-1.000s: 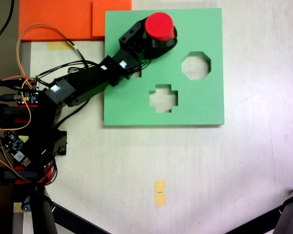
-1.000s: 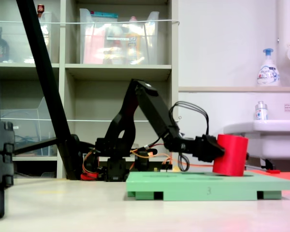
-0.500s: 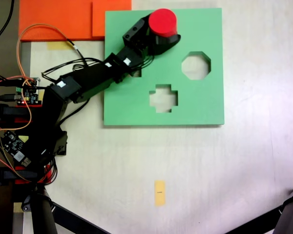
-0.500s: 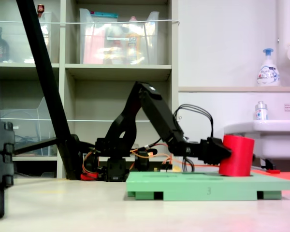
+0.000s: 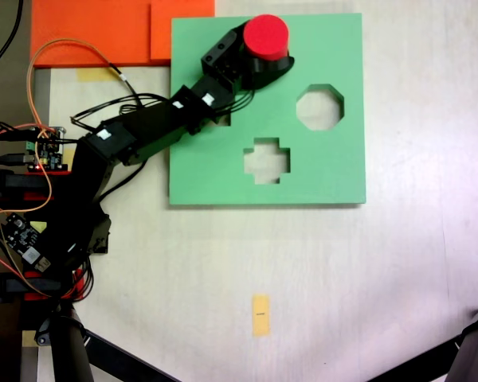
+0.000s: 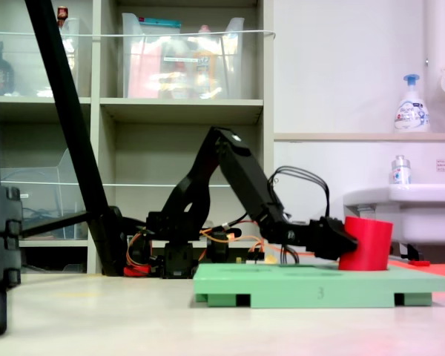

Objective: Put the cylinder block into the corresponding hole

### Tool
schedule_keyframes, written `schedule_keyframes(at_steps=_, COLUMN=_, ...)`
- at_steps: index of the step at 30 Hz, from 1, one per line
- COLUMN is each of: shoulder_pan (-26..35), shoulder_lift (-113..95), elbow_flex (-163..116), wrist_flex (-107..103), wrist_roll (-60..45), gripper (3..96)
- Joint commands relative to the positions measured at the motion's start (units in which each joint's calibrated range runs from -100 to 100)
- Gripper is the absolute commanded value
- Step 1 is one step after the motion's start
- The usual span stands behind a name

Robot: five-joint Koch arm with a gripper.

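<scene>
The red cylinder block [image 5: 267, 36] stands near the far edge of the green foam board [image 5: 327, 171]. My gripper [image 5: 263, 51] is shut on it, one black finger on each side. In the second exterior view the cylinder block [image 6: 368, 242] leans slightly, and its base sits at or just below the top face of the board [image 6: 319, 285], held by the gripper [image 6: 343, 239]. The round hole is hidden beneath the block. The octagonal cut-out [image 5: 319, 107] and a cross-shaped cut-out [image 5: 267, 160] lie open.
Orange foam sheets [image 5: 103, 32] lie beside the board's far left corner in the first exterior view. Circuit boards and cables [image 5: 32, 159] surround the arm's base. A yellow tag [image 5: 260, 315] is on the tabletop. A shelf [image 6: 178, 111] and a sink [image 6: 400, 204] stand behind.
The gripper carried the cylinder block slightly further out over the board and lowered it. In the second exterior view the block now shows shorter above the board.
</scene>
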Motion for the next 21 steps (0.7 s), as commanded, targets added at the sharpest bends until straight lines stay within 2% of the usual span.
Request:
schedule_keyframes(at_steps=1, shoulder_pan=0.1, shoulder_lift=-0.8, elbow_flex=1.6, wrist_flex=3.6, wrist_roll=0.0, gripper=40.0)
schedule_keyframes(at_steps=8, shoulder_pan=0.1, shoulder_lift=0.7, elbow_flex=1.1, wrist_flex=3.6, wrist_roll=0.1, gripper=40.5)
schedule_keyframes(at_steps=14, shoulder_pan=-0.2, shoulder_lift=5.2, elbow_flex=0.9, wrist_flex=3.6, wrist_roll=1.4, gripper=46.9)
schedule_keyframes(at_steps=21, shoulder_pan=-0.6, shoulder_lift=9.1, elbow_flex=0.9, wrist_flex=3.6, wrist_roll=1.9, gripper=49.4)
